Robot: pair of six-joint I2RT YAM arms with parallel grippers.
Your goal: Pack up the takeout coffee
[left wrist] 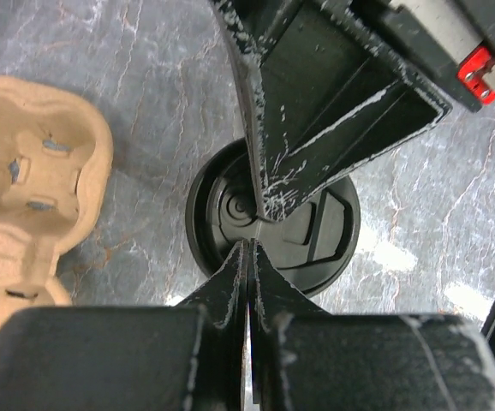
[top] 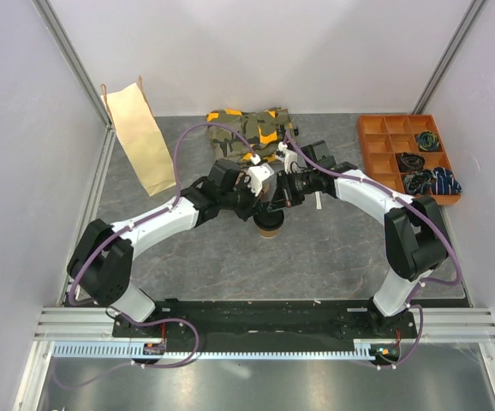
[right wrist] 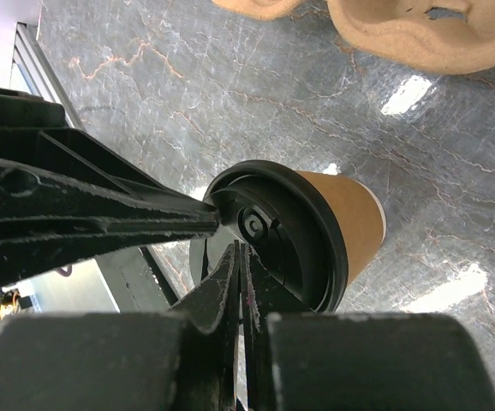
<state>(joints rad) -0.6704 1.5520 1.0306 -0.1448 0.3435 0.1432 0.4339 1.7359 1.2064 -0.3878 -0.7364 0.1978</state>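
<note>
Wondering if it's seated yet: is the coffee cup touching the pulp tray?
Apart. The right wrist view shows bare table between the coffee cup and the pulp tray.

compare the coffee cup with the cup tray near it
The cup is smooth, darker brown paper, closed by a black lid; the tray is rough, paler pulp with open wells. The cup stands upright, apart from the tray, which lies flat. Both sit on the table.

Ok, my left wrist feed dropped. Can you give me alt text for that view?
Straight down on the black-lidded takeout coffee: the shut left gripper enters from the bottom and the right gripper from the top, their tips nearly meeting over its centre. A brown pulp cup tray lies at left on the grey marbled table.
</note>
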